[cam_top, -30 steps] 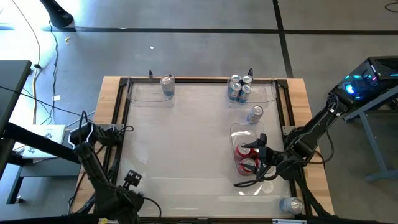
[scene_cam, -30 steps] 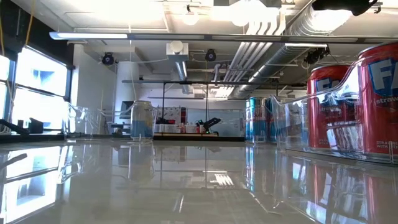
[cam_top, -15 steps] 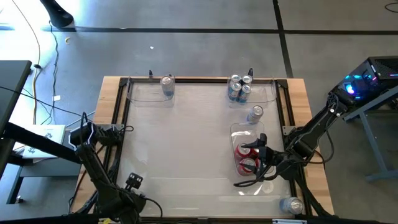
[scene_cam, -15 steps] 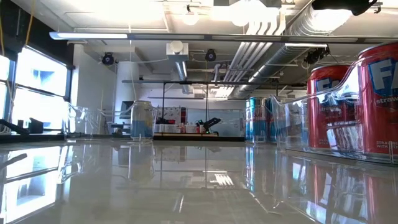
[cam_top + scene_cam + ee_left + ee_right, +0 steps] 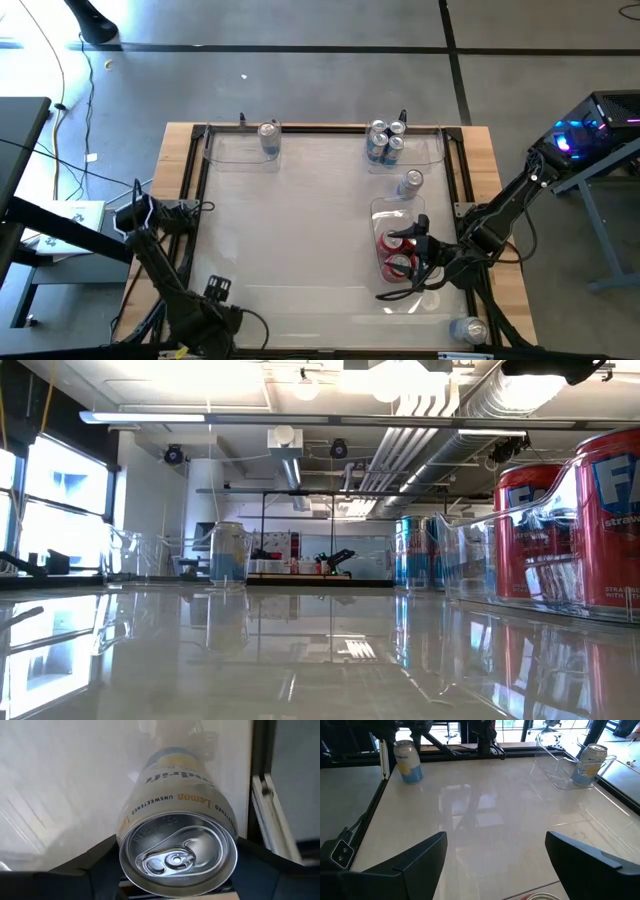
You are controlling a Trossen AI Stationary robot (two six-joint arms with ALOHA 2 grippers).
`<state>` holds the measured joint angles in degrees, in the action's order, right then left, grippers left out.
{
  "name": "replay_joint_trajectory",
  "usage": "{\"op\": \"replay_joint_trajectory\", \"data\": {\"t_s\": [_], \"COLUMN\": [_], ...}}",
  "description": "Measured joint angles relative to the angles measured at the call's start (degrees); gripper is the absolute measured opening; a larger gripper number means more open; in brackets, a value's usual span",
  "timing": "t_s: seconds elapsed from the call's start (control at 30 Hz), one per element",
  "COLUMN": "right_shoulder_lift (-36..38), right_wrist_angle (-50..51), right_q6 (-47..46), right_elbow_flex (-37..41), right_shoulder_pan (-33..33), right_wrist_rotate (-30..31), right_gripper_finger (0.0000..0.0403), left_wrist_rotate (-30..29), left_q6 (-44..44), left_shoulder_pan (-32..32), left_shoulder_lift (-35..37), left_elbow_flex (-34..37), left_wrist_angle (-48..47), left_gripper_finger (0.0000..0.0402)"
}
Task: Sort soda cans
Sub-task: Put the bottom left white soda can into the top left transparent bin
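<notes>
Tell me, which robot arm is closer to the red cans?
The right. Its end effector hovers directly over the red cans in their bin. The left end effector is at the table's near left corner, far away.

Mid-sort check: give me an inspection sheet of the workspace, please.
Surface: white table, glossy, wood-framed.
Job's things: red cans in near-right bin; blue cans in far-right bin; silver can in far-left bin; loose can between the right bins; edge can in the white table's near-right corner.
Clutter: nothing seen.
Tools: left tool at a lemon can; right tool open over the red cans.
Cables: bundle at left edge.
Surroundings: lit box at right.
</notes>
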<state>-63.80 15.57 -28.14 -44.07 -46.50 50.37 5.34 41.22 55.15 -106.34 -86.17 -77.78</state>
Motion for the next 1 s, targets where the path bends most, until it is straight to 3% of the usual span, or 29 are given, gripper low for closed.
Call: {"op": "replay_joint_trajectory", "data": {"t_s": [0.23, 0.33, 0.67, 1.0], "right_shoulder_lift": [0.01, -0.01, -0.01, -0.01], "right_wrist_angle": [0.00, 0.00, 0.02, 0.02], "right_q6": [0.10, 0.10, 0.09, -0.09], "right_elbow_flex": [0.00, 0.00, 0.00, 0.00], "right_shoulder_pan": [0.00, 0.00, 0.00, -0.01], "right_wrist_rotate": [0.00, 0.00, -0.02, -0.01], "right_gripper_finger": [0.0333, 0.0333, 0.0333, 0.0333], "left_wrist_rotate": [-1.34, -2.77, -13.79, -26.17], "left_q6": [12.15, 13.15, 3.48, -6.68], "left_shoulder_pan": [-5.92, -8.89, -21.27, -37.56], "left_shoulder_lift": [0.00, 0.00, 1.51, 12.94], "left_elbow_flex": [0.00, -0.02, -3.02, -6.53], "left_wrist_angle": [-1.22, -1.15, -0.69, 1.12], "left_gripper_finger": [0.0276, 0.0276, 0.0276, 0.0276]}}
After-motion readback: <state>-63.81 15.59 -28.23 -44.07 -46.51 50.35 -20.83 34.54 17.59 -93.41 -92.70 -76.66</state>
